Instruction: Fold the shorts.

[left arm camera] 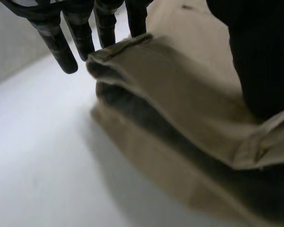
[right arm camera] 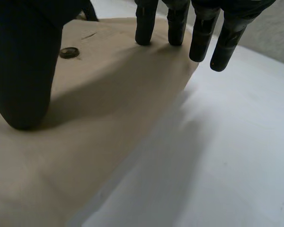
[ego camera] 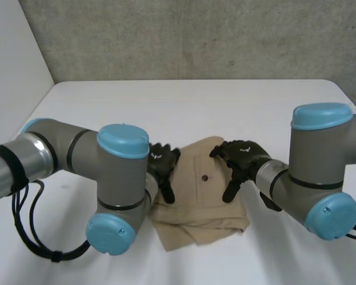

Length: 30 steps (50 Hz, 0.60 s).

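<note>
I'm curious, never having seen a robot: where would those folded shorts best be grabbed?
Probably the layered edge of the shorts by the left hand, coming from that side: the layers there stack thick and gape above the table, giving a lip to pinch; the top lies flat.

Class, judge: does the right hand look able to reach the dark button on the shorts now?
Probably yes: the right hand is just above the shorts, and the button lies uncovered close beside it.

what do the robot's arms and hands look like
The left arm and right arm are thick grey tubes with round joints and light-blue caps. The left hand and right hand are black, with slim segmented fingers and a small pale mark on each back.
</note>
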Each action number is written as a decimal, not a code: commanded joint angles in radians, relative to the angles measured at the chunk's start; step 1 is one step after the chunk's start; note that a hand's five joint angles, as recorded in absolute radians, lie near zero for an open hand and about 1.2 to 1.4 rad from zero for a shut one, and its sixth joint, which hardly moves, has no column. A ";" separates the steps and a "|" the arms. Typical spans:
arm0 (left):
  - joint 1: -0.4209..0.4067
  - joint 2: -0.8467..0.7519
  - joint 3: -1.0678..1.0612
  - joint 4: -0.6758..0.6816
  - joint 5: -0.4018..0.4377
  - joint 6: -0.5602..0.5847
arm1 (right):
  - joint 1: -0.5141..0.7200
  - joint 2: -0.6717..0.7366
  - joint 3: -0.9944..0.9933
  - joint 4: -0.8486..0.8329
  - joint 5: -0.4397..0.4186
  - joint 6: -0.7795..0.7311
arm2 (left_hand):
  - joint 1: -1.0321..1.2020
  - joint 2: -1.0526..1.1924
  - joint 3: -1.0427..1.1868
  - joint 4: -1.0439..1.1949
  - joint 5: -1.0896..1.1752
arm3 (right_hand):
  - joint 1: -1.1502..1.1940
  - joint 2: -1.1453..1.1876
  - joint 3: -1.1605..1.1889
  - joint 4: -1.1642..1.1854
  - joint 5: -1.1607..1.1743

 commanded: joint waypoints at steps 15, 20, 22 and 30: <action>-0.036 0.002 -0.030 -0.070 -0.118 0.004 | 0.010 0.071 0.003 -0.082 0.008 -0.201 | -0.028 -0.025 -0.037 -0.028 -0.045 | -0.025 -0.051 -0.040 -0.067 -0.075; -0.033 0.048 -0.031 -0.073 -0.118 0.003 | 0.005 0.005 0.003 -0.083 0.011 -0.185 | -0.028 -0.025 -0.037 -0.028 -0.045 | -0.025 -0.051 -0.040 -0.067 -0.075; -0.029 0.091 -0.033 -0.073 -0.118 0.003 | 0.001 -0.071 0.003 -0.088 0.017 -0.185 | -0.028 -0.025 -0.037 -0.028 -0.045 | -0.025 -0.051 -0.040 -0.067 -0.075; 0.131 0.362 -0.053 -0.078 -0.117 -0.006 | -0.057 -0.288 -0.028 -0.177 0.244 -0.158 | -0.032 -0.029 -0.041 -0.032 -0.049 | -0.025 -0.051 -0.040 -0.067 -0.075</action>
